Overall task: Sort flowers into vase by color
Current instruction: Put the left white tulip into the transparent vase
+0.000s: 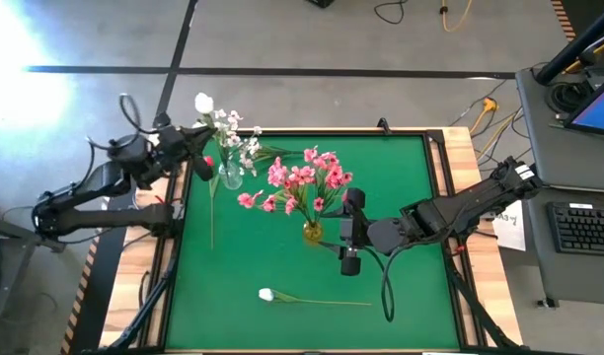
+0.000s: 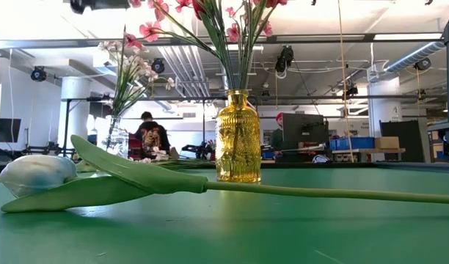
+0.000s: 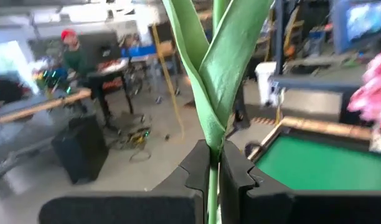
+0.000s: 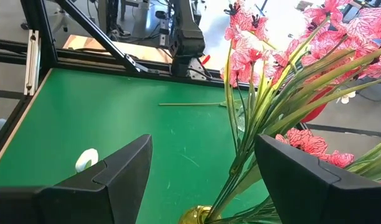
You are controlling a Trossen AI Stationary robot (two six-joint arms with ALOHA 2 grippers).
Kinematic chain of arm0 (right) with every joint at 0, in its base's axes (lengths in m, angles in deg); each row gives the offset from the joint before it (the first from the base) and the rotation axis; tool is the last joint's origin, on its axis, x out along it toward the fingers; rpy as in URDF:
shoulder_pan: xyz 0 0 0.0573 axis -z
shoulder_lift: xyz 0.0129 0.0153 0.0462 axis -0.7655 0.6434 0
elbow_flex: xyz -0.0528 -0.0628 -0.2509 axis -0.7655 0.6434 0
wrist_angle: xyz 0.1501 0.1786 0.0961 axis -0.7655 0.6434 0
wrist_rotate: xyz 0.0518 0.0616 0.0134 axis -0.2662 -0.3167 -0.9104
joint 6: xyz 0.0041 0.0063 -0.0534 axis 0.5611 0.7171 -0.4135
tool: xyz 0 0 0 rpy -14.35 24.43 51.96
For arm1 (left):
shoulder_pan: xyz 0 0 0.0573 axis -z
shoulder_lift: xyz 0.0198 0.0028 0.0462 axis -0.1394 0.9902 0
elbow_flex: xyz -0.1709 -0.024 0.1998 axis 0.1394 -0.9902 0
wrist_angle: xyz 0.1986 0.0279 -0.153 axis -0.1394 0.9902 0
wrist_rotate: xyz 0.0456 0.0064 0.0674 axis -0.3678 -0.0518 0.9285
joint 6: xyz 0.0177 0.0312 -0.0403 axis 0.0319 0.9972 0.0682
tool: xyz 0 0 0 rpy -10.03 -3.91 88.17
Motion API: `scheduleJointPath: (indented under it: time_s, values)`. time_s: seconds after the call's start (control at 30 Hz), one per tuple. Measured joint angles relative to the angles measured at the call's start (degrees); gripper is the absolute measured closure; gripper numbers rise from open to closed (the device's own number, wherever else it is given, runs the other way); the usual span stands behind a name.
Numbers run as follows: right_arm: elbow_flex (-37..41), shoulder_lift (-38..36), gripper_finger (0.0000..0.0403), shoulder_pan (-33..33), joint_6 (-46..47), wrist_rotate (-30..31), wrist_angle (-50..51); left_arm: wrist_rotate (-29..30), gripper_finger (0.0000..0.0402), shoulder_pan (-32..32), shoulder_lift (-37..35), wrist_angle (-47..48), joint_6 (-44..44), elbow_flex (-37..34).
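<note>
My left gripper (image 1: 199, 164) (image 3: 213, 177) hovers at the table's far-left corner, shut on a white tulip (image 1: 203, 103) with a long green stem. Beside it a clear vase (image 1: 230, 178) holds small white blossom sprays (image 1: 241, 141). My right gripper (image 1: 347, 240) (image 4: 203, 174) is open near mid-table, just right of a yellow vase (image 1: 312, 233) (image 2: 238, 136) (image 4: 200, 215) full of pink blossom sprays (image 1: 304, 181) (image 4: 290, 68). A second white tulip (image 1: 266, 294) (image 2: 37, 175) (image 4: 86, 160) lies flat on the green mat near the table's near edge. My left gripper pinches the tulip's stem (image 3: 213, 186) between its two fingers (image 3: 200, 169), just below where the leaves (image 3: 223, 68) branch off. The fingers lie across the stem and come from the table's left side. The tulip is lifted clear; its lower stem (image 1: 213, 222) hangs down below the fingers.
The green mat (image 1: 401, 197) is bordered by a wooden table edge (image 1: 464, 158). A desk with a keyboard (image 1: 586, 227) stands to the right of the table. People sit at desks in the room beyond (image 2: 147, 132). Bare mat lies on the near left and far right.
</note>
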Motion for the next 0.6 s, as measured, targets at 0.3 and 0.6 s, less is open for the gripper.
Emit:
scheduleJointPath:
  time_s: [0.3, 0.6]
  values:
    - [0.0, 0.0, 0.0126, 0.0, 0.44, 0.02, 0.0, -3.43, 0.0402, -5.32, -1.65, -4.68, -1.08, -4.63]
    - [0.0, 0.0, 0.0126, 0.0, 1.36, 0.02, 0.02, -3.43, 0.0402, -5.52, -3.51, -6.06, -2.76, -8.45]
